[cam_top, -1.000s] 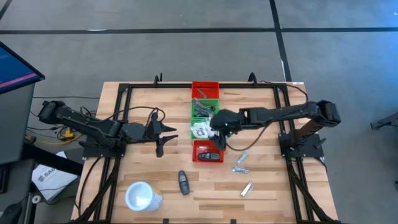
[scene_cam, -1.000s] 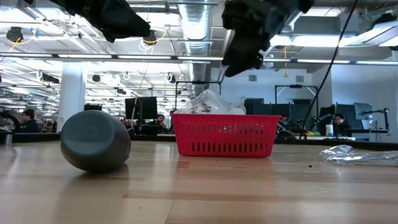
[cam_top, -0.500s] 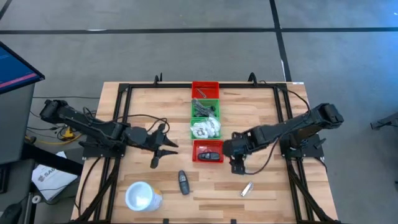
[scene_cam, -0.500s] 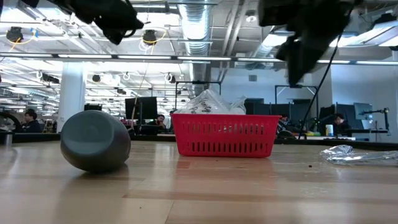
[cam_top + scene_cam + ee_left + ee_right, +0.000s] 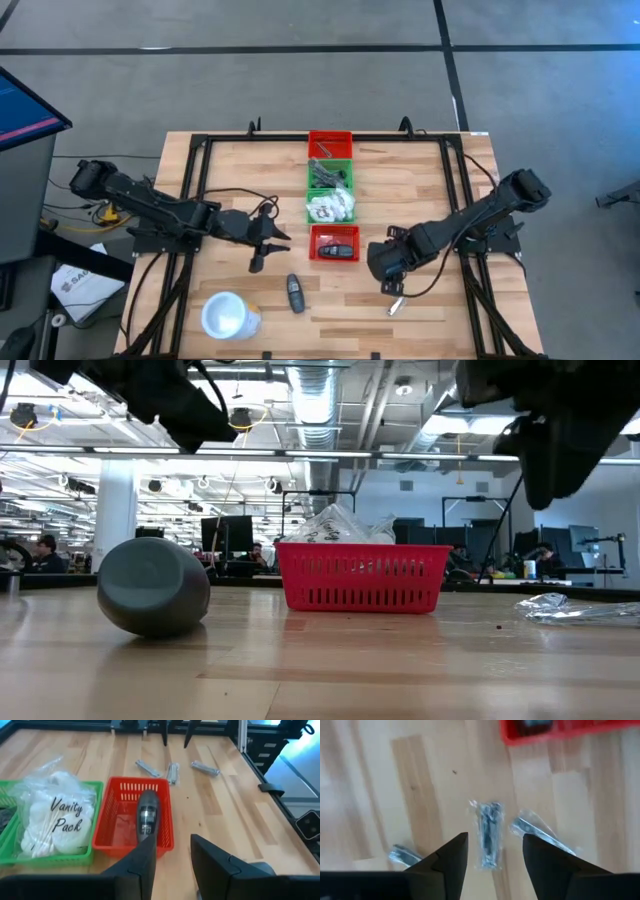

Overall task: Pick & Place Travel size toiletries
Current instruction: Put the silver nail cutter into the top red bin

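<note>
Now the right gripper [image 5: 392,283] has swung off the row of bins and come down past the near red bin [image 5: 334,243], on its right-arm side, where the loose packets lie. In its wrist view the two fingers stand spread, with a slim silver tube in a clear wrapper [image 5: 489,834] lined up in the gap and not yet touched. Two more wrapped tubes lie just beside it, one on each flank [image 5: 542,834] [image 5: 404,853]. I'd say it has finished with the bins for the moment and is now lining up its next pick.

The left gripper [image 5: 257,240] has edged closer to the near red bin from the other side and hangs above the table, its fingers [image 5: 140,865] parted with nothing between them. A black oblong piece [image 5: 147,816] sits inside that bin, and beyond it the green bin [image 5: 52,856] holds the vanity pack [image 5: 52,822].

A second black piece [image 5: 294,293] lies on bare wood between the near red bin and the white cup [image 5: 226,316], well apart from both. Around the tubes there is open board, though the neighbouring wrappers crowd the chosen one, so a wide descent could snag them.
</note>
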Robot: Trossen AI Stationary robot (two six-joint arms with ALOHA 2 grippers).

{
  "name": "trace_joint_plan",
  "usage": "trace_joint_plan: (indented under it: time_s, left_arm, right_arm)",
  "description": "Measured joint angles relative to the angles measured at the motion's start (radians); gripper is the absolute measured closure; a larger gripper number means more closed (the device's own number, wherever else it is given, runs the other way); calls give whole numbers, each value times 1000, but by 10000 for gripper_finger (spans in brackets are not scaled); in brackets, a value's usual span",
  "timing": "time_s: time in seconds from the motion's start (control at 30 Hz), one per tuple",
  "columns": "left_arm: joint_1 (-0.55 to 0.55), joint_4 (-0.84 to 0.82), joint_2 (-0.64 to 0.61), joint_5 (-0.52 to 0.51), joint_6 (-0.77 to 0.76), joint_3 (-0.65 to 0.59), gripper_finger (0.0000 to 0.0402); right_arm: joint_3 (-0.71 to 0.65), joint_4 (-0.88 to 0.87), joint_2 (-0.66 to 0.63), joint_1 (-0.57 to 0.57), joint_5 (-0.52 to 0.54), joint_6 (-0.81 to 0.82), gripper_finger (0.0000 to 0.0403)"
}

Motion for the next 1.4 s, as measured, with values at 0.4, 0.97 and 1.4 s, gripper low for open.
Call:
trace_joint_plan:
  time_s: [0.4, 0.97, 1.4]
  left_arm:
    - [0, 21, 3, -1, 0, 0, 288]
    - [0, 42, 2, -1, 8, 0, 288]
    - [0, 42, 2, -1, 14, 0, 288]
  right_arm:
    - [2, -54, 85, 74, 70, 153, 236]
    - [-2, -91, 262, 81, 82, 157, 220]
    - [-1, -88, 215, 84, 56, 178, 229]
